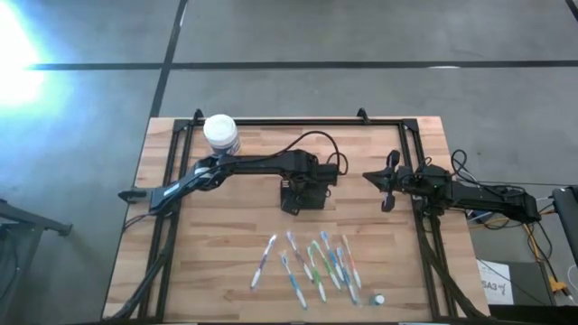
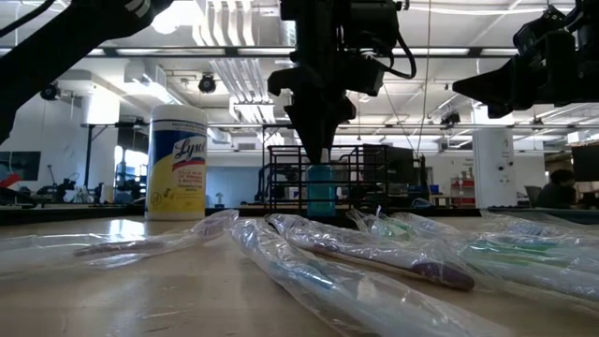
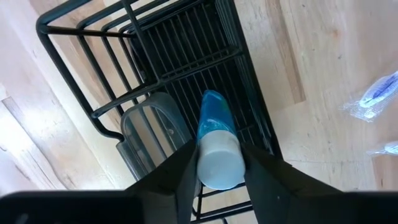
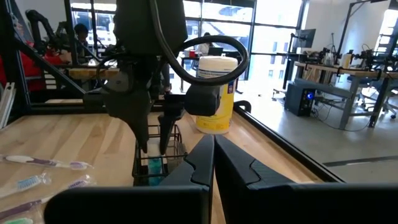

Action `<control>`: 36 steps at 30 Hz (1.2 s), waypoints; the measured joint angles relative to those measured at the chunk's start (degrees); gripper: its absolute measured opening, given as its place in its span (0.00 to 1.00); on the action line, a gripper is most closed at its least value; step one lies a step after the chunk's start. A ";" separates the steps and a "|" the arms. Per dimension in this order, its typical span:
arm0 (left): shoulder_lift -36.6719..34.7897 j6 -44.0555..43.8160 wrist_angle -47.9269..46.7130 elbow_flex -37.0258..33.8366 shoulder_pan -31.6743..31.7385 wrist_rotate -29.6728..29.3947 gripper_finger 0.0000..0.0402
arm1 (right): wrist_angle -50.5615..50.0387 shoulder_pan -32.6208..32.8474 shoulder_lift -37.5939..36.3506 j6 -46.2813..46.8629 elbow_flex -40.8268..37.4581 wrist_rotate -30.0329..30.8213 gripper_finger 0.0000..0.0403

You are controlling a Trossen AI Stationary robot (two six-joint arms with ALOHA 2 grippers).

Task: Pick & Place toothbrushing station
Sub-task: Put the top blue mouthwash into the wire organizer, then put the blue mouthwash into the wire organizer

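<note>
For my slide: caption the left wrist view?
Left tool lowers a white-capped blue tube into the black wire holder.

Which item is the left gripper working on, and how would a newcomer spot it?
Find the black wire rack at the wooden table's centre. Standing in it, between the left gripper's fingers, is a blue tube with a white cap, unlike the wrapped toothbrushes lying flat nearby.

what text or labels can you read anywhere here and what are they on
"Lysol", partly cut by glare, on the yellow label of the round white-lidded wipes canister.
Smaller print below it on that label: too blurred to read.
White paper sheet by the table's right edge: print too small to read.
Plastic-wrapped toothbrushes: no readable text.
</note>
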 joint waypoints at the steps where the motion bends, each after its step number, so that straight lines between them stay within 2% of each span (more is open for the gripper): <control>1: -0.05 0.06 0.01 0.00 0.00 -0.02 0.34 | 0.01 0.00 0.00 0.00 -0.01 0.02 0.02; 13: -0.66 0.52 -0.32 0.18 0.00 -0.06 0.43 | -0.01 0.00 0.00 0.00 0.00 0.00 0.02; 19: -0.92 0.05 -3.40 4.02 0.02 -0.46 0.43 | -0.01 0.00 0.02 0.27 0.01 0.02 0.02; 25: -6.81 -3.84 -5.17 1.83 0.23 0.66 0.43 | -0.05 0.01 0.07 1.09 -0.01 0.01 0.02; 28: -12.35 -5.90 -2.89 -2.56 0.55 4.57 0.41 | -0.14 0.02 0.11 1.07 -0.01 -0.02 0.02; 30: -17.48 -6.52 2.03 -7.68 0.59 5.10 0.39 | -0.14 0.01 0.29 1.07 0.00 -0.02 0.02; 36: -37.95 -9.34 25.44 -32.84 1.13 5.35 0.28 | -0.43 0.02 1.26 1.31 0.01 -0.08 0.02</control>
